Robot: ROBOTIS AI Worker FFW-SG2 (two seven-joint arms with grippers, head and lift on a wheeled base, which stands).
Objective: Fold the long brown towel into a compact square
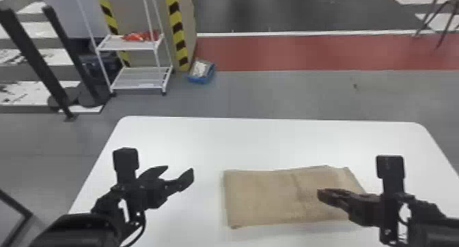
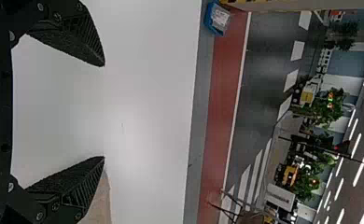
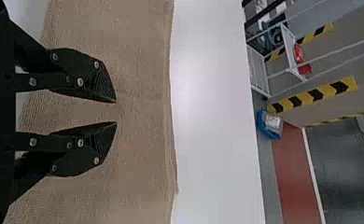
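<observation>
Brown towel (image 1: pixel 266 195): lies flat on the white table (image 1: pixel 239 140), near side, right of centre, as a rough rectangle running left to right. Far edge slightly uneven; a faint crease crosses the cloth right of its middle. Part of the right end is hidden behind the right gripper (image 1: pixel 320 194).

Right gripper: positioned above the right part of the towel. Its two fingers are slightly parted, with brown cloth visible through the narrow gap; whether the tips touch the cloth cannot be determined.

Left gripper (image 1: pixel 180 169): above the table, left of the towel and apart from it. Fingers spread wide, bare tabletop visible between them.

Beyond the table, far left: a white rack (image 1: pixel 141 78) on the floor, with a blue container (image 1: pixel 200 80) just beside it.
</observation>
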